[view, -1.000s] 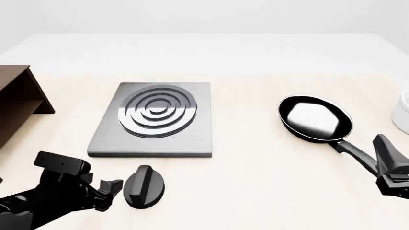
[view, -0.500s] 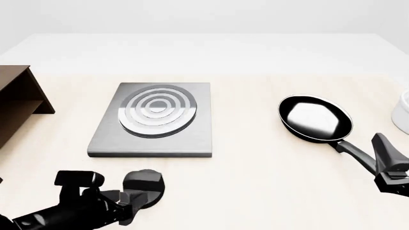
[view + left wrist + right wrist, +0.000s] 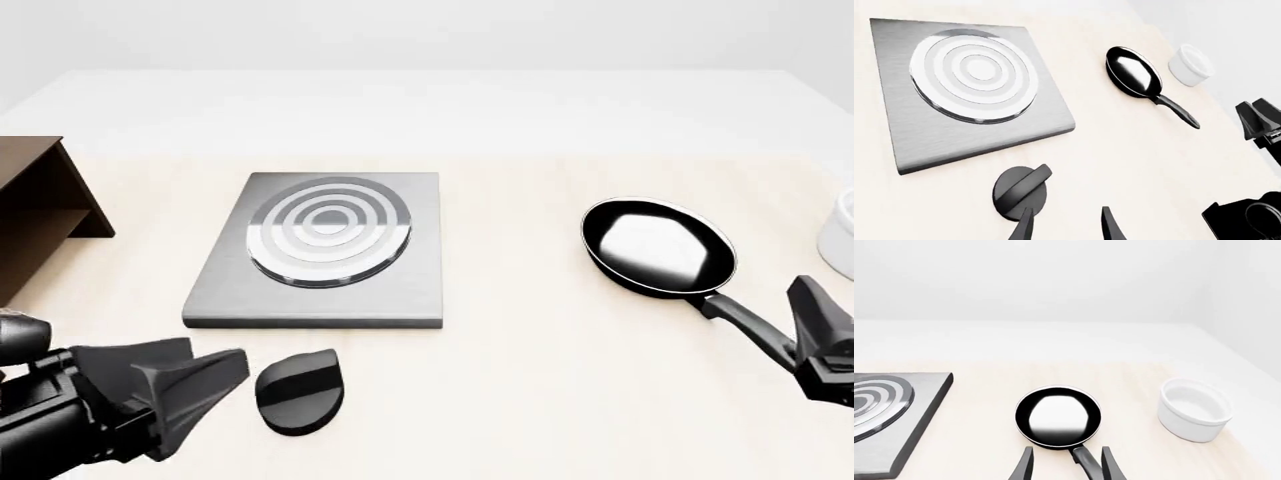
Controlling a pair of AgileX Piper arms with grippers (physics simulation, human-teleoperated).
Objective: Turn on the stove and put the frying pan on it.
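The table (image 3: 561,400) is a pale wood-look top, its far part white, against a plain white wall. On it the stove (image 3: 387,290) lies ahead of the left gripper (image 3: 1064,225), a grey slab whose ringed burner (image 3: 328,232) shows bright silver. A dark brown shelf (image 3: 40,205) stands ahead and to the left of that gripper, at the table's edge. The pan (image 3: 1057,416) sits ahead and to the left of the right gripper (image 3: 1066,465), well to the right of the stove, with a white cup (image 3: 1194,410) just to its right. The knob (image 3: 1021,190) lies just to the right of the left gripper, in front of the stove's near edge.

In the left wrist view the left fingers (image 3: 1024,227) are spread with nothing between them; they are clear of the knob. The right fingers (image 3: 1111,465) are also apart, clear of the pan's handle (image 3: 1084,462), off to its right.

The knob step looks to be the one in hand or just finished; whether the stove is on cannot be told. The pan is plainly not yet moved. The next move would be to close the right fingers squarely on the handle, lift the pan level, and carry it leftward over the burner, clear of the left arm.
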